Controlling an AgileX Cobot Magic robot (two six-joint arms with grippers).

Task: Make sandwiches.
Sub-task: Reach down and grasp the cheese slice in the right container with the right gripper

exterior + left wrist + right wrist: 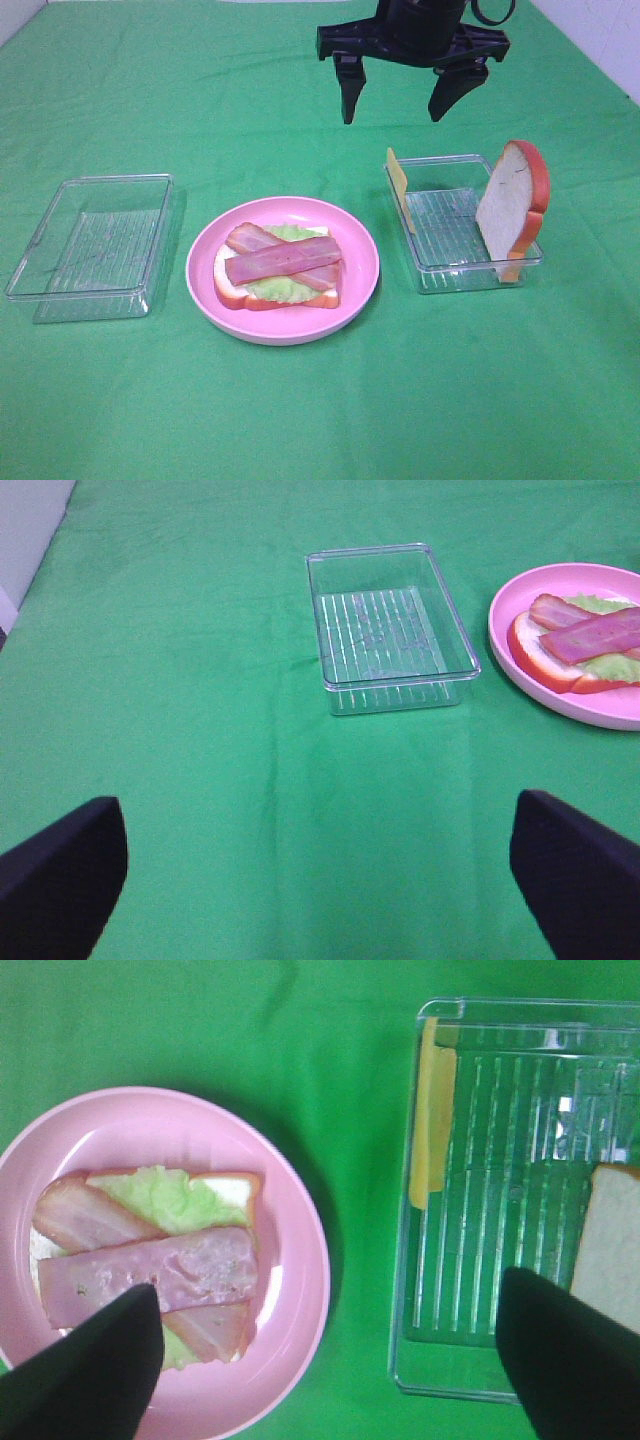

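Bacon strips (285, 262) lie crossed over a lettuce leaf (275, 290) and a bread slice (235, 297) on the pink plate (300, 325), their length running across the counter (300, 420). In the right tray (470, 282) a second bread slice (513, 205) stands on edge at one end and a cheese slice (401, 185) at the other. Behind it hangs the right hand (392, 117), spread wide and holding nothing.

Only the left wrist view shows the left hand (320, 880), wide and empty, short of the left tray (395, 685).

The right wrist view, looking straight down, shows the cheese lying lengthwise along the tray wall.
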